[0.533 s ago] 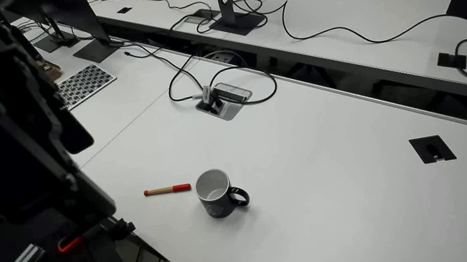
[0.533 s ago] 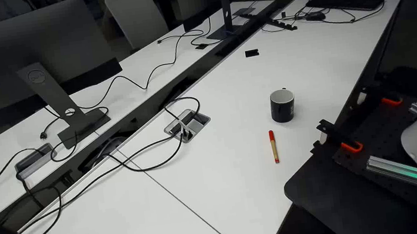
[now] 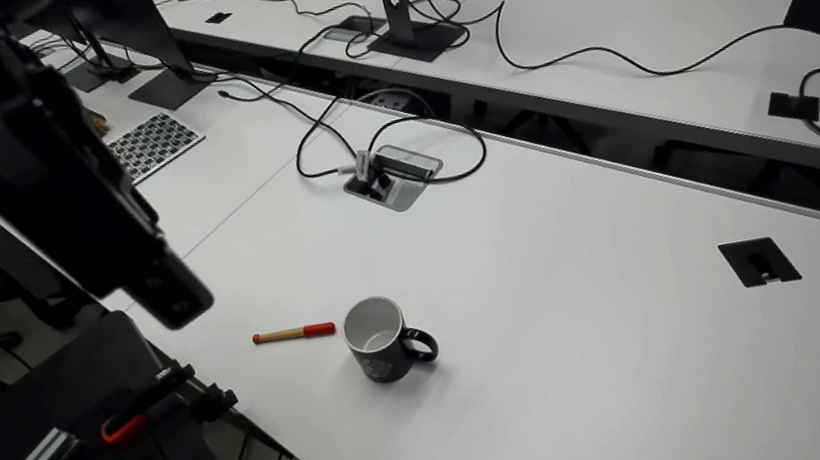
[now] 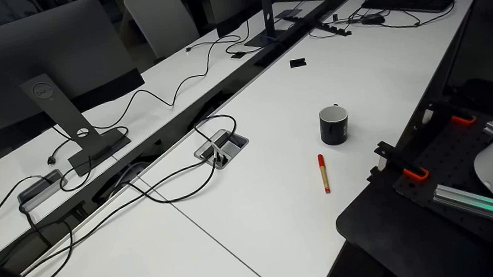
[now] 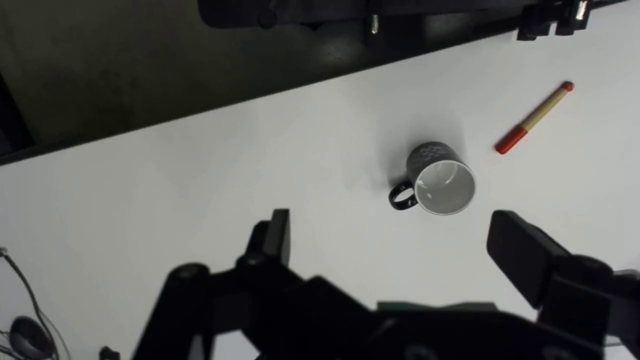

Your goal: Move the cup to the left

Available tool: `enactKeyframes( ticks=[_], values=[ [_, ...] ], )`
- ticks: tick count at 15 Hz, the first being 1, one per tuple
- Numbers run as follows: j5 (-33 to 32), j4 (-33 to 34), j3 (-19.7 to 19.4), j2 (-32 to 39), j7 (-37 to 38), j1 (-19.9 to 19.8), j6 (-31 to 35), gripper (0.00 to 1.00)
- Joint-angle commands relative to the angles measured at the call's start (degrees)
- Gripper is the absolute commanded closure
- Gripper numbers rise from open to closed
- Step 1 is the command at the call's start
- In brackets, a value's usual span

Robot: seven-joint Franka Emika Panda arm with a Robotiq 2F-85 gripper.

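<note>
The cup is a small black mug with a pale interior, upright on the white table in both exterior views (image 3: pixel 382 357) (image 4: pixel 334 127). In the wrist view the cup (image 5: pixel 432 152) lies beyond my fingertips, with its loop handle toward the left. My gripper (image 5: pixel 392 215) is wide open with nothing between its fingers. In an exterior view my gripper (image 3: pixel 173 297) is a dark blurred shape at the left, raised and apart from the cup; only one fingertip shows clearly there.
A red and tan pen-like stick (image 3: pixel 295 334) lies close beside the cup. A socket box (image 4: pixel 222 148) with looped cables is set in the table. A keyboard (image 3: pixel 155 147) and monitors stand farther off. The table edge (image 5: pixel 250 99) runs near the cup.
In an exterior view the gripper has shifted and turned at the left, its lower fingertip now higher and slightly farther right, uncovering more floor and table. The cup and stick have not moved.
</note>
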Motion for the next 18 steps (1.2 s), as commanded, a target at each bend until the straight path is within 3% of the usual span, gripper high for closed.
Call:
enactKeyframes(
  ticks=[1,4,11,18],
  values=[
    [4.56,-1.11,-1.36,1.25,-3.93,4.76,2.79,0.00],
    [7.91,-1.92,-1.53,3.63,-5.97,7.43,4.89,0.00],
    [9.99,-2.56,-0.26,14.52,-5.53,8.84,10.98,0.00],
    [4.62,-0.57,5.84,24.49,7.78,5.08,15.77,0.00]
  ],
)
